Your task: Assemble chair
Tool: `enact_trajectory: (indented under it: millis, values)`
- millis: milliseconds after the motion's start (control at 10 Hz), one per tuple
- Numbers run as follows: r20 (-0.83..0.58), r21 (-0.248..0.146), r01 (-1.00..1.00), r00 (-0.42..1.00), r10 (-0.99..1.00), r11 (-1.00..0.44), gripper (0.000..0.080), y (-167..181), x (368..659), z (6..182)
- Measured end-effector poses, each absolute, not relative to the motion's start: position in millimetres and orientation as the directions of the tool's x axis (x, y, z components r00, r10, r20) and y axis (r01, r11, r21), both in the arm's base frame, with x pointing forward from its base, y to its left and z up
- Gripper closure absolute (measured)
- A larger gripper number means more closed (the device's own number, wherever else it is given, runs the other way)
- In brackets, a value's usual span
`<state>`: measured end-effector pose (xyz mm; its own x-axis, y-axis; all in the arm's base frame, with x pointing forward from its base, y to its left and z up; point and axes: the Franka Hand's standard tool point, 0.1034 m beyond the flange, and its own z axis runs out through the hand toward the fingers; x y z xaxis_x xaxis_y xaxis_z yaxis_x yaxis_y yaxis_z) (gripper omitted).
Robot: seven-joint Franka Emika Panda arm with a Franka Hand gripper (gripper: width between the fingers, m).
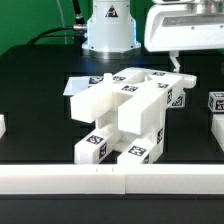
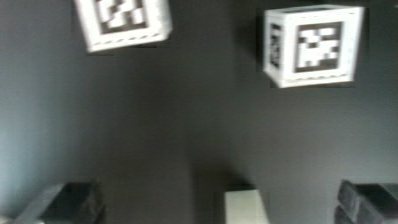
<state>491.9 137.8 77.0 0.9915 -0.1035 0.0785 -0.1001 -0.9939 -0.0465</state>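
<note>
Currently white two-finger gripper (image 1: 176, 68) hangs at two o'clock of the matte white tagged plastic chair parts (image 1: 125, 110), jaws apart, empty, presumably staged to pick.

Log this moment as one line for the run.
tool: open, holding nothing | chair parts: clustered together, none gripped | tool position: raised beside cluster

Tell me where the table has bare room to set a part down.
Bare table lies on the exterior view's left, between the stacked chair parts and the white piece at that edge. A smaller patch sits on its right, bordered by the stack, the front rail and the tagged blocks. The middle is crowded.
</note>
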Motion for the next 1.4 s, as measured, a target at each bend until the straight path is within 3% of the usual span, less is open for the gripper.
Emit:
enact_trajectory:
  millis: [300,700,1100,1400]
  values:
    - [0.107,-0.049,-0.084,0.99,-0.088,-0.995,0.015,144,489,74.2]
    - [0.088,-0.035,-0.032,0.996,-0.035,-0.999,0.015,183,472,47.8]
    - [0.048,-0.005,-0.079,0.996,-0.079,-0.997,0.015,187,460,17.3]
    - [0.039,0.003,-0.093,0.995,-0.093,-0.996,0.015,183,460,11.3]
